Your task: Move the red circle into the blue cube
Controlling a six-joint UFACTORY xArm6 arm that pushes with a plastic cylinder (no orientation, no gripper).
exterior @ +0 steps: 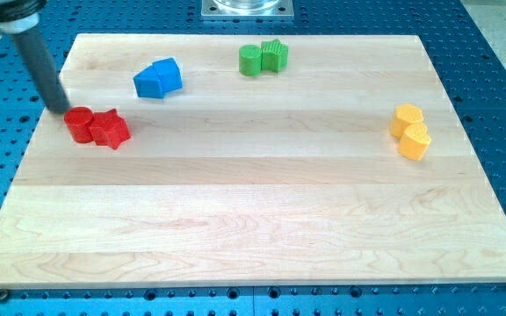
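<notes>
The red circle (79, 124) sits near the board's left edge, touching a red star (111, 129) on its right. The blue cube (168, 74) lies above and to the right of them, pressed against a second blue block (148, 83) on its left. My tip (62, 109) stands just above and left of the red circle, close to or touching its edge. The dark rod slants up to the view's top left corner.
A green cylinder (250, 60) and a green block (275, 55) touch near the board's top middle. Two yellow blocks (407, 118) (415, 140) touch at the right. The wooden board (253, 219) lies on a blue perforated table.
</notes>
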